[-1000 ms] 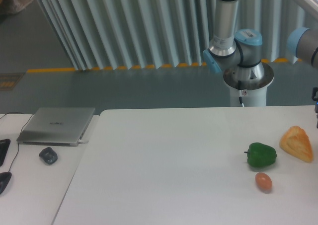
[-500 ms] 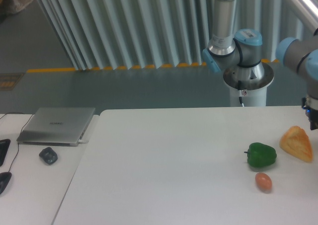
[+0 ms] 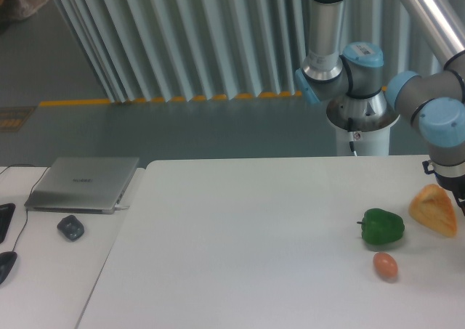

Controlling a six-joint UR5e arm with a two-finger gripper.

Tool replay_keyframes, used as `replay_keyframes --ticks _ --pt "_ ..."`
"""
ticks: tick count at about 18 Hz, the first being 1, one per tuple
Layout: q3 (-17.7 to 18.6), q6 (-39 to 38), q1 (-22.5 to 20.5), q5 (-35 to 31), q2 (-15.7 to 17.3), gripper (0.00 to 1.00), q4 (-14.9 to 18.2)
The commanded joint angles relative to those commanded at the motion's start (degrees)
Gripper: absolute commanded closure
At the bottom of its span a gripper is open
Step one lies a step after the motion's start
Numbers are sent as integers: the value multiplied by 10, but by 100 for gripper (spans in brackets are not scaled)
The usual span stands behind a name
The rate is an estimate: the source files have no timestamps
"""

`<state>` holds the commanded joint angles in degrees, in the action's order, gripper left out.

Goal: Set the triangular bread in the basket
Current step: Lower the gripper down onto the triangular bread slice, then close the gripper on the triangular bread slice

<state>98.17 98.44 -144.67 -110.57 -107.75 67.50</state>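
The triangular bread (image 3: 434, 210), a golden-orange wedge with a lighter flecked crust, lies on the white table (image 3: 240, 234) near its right edge. The arm's wrist (image 3: 443, 126) reaches in from the upper right. The dark body of the gripper (image 3: 460, 198) shows at the frame's right edge, just above and right of the bread. Its fingers are cut off, so their state is unreadable. The basket is out of view.
A green pepper (image 3: 382, 226) sits left of the bread, with a small brown egg-shaped item (image 3: 386, 265) in front of it. On the left side table are a closed laptop (image 3: 83, 184), a dark mouse (image 3: 70, 227) and cables. The robot base (image 3: 361, 118) stands behind the table.
The arm's wrist has swung leftward and down into the frame from the right edge, ending above the bread. The bread, pepper and brown item have not moved.
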Motion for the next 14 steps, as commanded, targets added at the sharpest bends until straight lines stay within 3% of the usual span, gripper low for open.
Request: replay_keyframes --ticks 4,8,14 --pt "3 -23 13 -13 -15 0 8" --pt "2 -25 33 -67 -22 0 39" --pt "7 -40 43 -71 -23 0 57"
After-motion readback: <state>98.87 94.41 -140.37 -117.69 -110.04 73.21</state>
